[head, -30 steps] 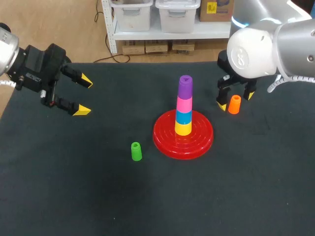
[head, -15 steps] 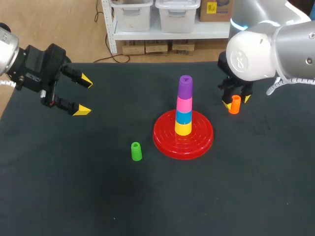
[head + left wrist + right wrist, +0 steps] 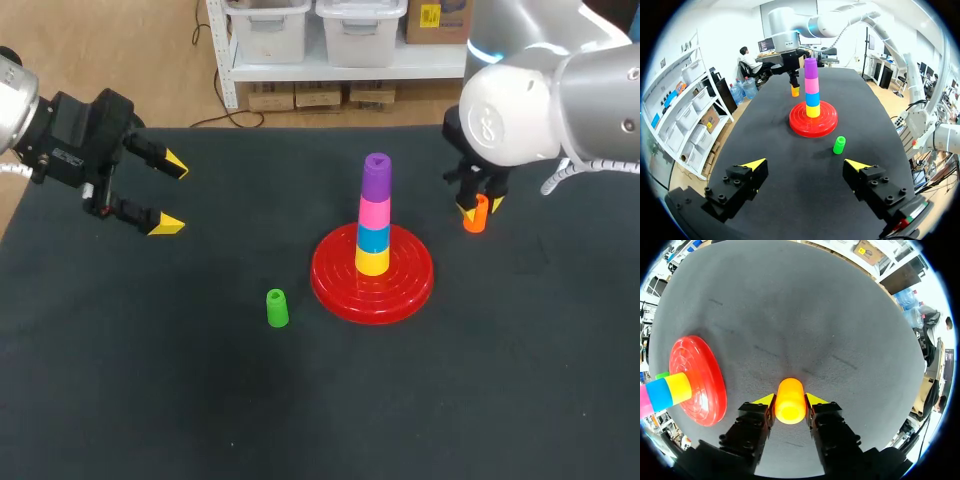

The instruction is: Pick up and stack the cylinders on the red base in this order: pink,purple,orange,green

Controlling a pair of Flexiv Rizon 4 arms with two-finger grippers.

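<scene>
The right gripper (image 3: 790,401) has its two yellow-tipped fingers drawn in close on the small orange plastic cylinder (image 3: 790,407), one finger touching each side, on the upper to middle part of its body. The orange cylinder stands upright on the black cloth-covered table (image 3: 150,380), to the right of the round ridged red plastic base (image 3: 400,285) and apart from it.

The grip looks centred, so a straight vertical lift should keep the piece upright. It must rise above the tall purple plastic cylinder (image 3: 376,178) before crossing over, since a low sideways path would likely knock the tower. It should come down squarely on top, and the fingers should open only once it is seated.

Under the purple cylinder sit the pink cylinder (image 3: 374,212), a blue cylinder (image 3: 373,237) and a yellow cylinder (image 3: 372,261), so the tower is high and probably easy to tip.

The small green plastic cylinder (image 3: 277,308) waits on the table just left of the red base, clear of the path. Farthest off, the left gripper (image 3: 171,194) hangs wide open, holding nothing.
</scene>
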